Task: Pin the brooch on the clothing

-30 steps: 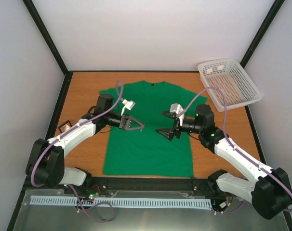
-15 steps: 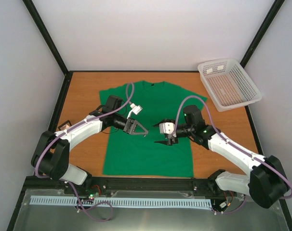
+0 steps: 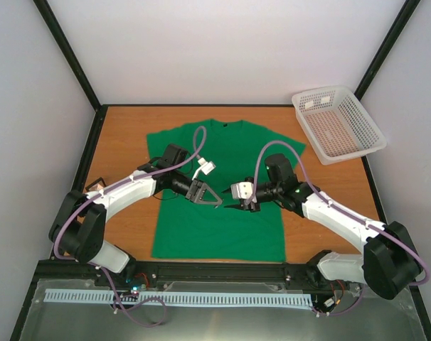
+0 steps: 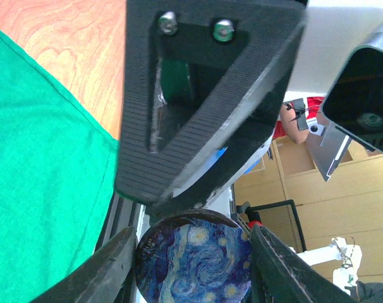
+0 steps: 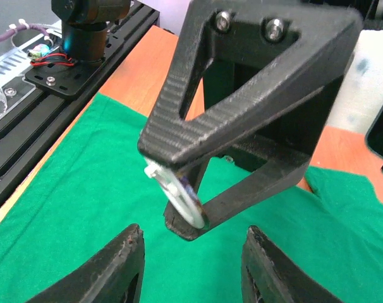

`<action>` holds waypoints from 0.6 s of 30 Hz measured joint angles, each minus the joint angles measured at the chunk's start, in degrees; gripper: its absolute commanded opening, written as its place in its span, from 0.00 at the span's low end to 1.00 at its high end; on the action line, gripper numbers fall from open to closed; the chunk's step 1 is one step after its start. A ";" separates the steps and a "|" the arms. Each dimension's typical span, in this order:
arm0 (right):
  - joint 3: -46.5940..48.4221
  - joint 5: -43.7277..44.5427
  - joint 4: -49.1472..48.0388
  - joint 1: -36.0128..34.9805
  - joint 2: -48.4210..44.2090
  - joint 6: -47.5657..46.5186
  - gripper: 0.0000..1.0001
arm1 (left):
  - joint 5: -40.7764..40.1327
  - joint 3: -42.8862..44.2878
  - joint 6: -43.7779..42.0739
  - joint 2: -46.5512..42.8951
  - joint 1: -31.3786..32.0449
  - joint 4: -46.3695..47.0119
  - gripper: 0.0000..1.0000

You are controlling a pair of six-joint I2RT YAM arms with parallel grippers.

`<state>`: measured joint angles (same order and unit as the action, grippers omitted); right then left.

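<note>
The green clothing (image 3: 215,231) lies flat on the table, also seen in the left wrist view (image 4: 40,158) and right wrist view (image 5: 84,208). My left gripper (image 3: 214,201) is shut on the brooch (image 4: 194,259), a small round badge with a blue swirled face, held by its rim above the shirt's middle. The right wrist view shows the brooch (image 5: 177,192) edge-on, whitish back showing, between the left fingers. My right gripper (image 3: 235,204) faces the left one tip to tip. Its jaws (image 5: 194,252) stand open just short of the brooch, with nothing between them.
A white mesh basket (image 3: 338,122) stands at the back right corner. A small black square case (image 3: 96,187) lies at the table's left edge. Bare wooden table (image 3: 322,177) borders the shirt, and black frame posts rise at the corners.
Both grippers have moved in over the shirt's middle until their tips nearly meet. The right jaws have narrowed a good deal. The left still holds the brooch.
</note>
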<state>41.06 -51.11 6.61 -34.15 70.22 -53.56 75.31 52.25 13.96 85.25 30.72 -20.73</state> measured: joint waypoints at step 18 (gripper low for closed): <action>3.98 -3.10 1.90 -1.33 2.62 -2.91 0.09 | 0.92 0.04 -1.09 0.20 0.09 -0.61 0.35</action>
<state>45.04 -54.22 8.51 -35.48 72.84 -56.47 76.23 52.29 12.86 85.45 30.81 -21.34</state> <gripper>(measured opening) 0.188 0.459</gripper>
